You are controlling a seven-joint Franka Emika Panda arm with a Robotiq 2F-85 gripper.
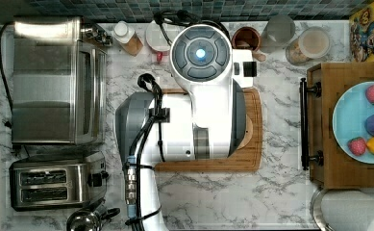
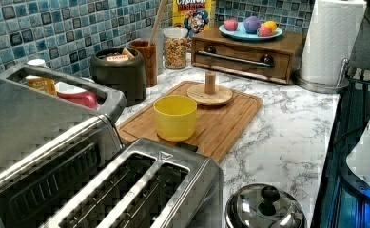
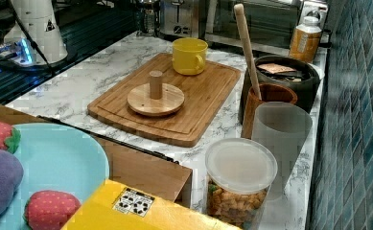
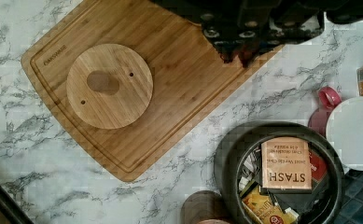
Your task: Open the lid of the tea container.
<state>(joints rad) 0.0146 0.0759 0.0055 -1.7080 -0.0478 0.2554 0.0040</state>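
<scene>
Our gripper [image 4: 237, 51] sits high over the worktop in the wrist view, its dark fingertips close together with nothing between them, poised above the edge of the cutting board [image 4: 179, 70] and touching nothing. The tea container [image 4: 282, 175], a wide round black tub with a thick dark rim, stands on the marble counter [image 4: 44, 154] just off the board's corner, between the brown wooden cup [image 3: 265, 103] with its long spoon and the white-topped jar [image 4: 354, 130] with the red handle. Its mouth is already bare: we look straight down on flat paper sachets, a tan one printed STASH on top, with red and yellow ones under it. The round wooden lid [image 4: 109, 85], a pale disc of bamboo with a short upright peg for a knob, lies flat on the board, well apart from the tub. We judge the opening step done, with the arm in its retreat or rest phase; the next move seems to call only for a clear lift away, keeping the fingers off the tub's rim and the spoon. The yellow mug [image 3: 189, 56] is smooth and glossy; the board is grooved round its border and shows straight grain.
</scene>
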